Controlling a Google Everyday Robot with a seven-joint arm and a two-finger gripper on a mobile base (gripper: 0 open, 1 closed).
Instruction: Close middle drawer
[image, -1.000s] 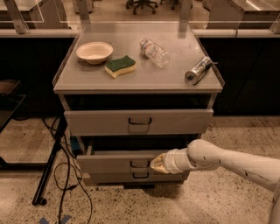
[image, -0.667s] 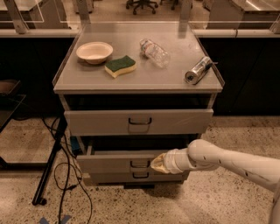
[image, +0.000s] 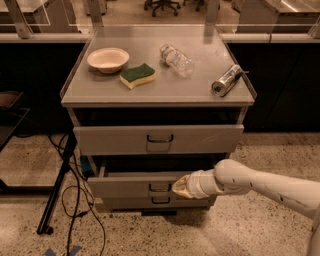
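Speckled floor (image: 240, 230) all around, dark counters along the back wall and some office chair wheels (image: 165, 4) poking in at the top. Only the one camera view, looking down at a grey metal cabinet from the front.

On the cabinet top (image: 200, 92) there's a cream bowl (image: 108, 59) at the back left. A yellow sponge (image: 137, 75) with its green side up sits just beside it. A clear plastic bottle (image: 176, 60) lies on its side near the middle, and a silver can (image: 227, 80) is tipped over near the right edge.

Below that is the top drawer (image: 110, 140), the tall-fronted one with the dark handle. Under it, the middle drawer (image: 125, 186) sticks out a bit, so you get a dark strip of its inside above the slim front. Its small wire pull (image: 160, 187) is centred. The lowest drawer (image: 125, 202) sits right under it, set back a little.

The white arm (image: 265, 185) comes in from the lower right. Its gripper (image: 180, 186), a tan-coloured tip, is right up against the middle drawer's front, just to the right of the pull. Honestly can't tell if it's clenched or released from this angle.

Left of the cabinet, a black stand leg (image: 57, 192) and loose cables (image: 75, 200) trail over the floor.
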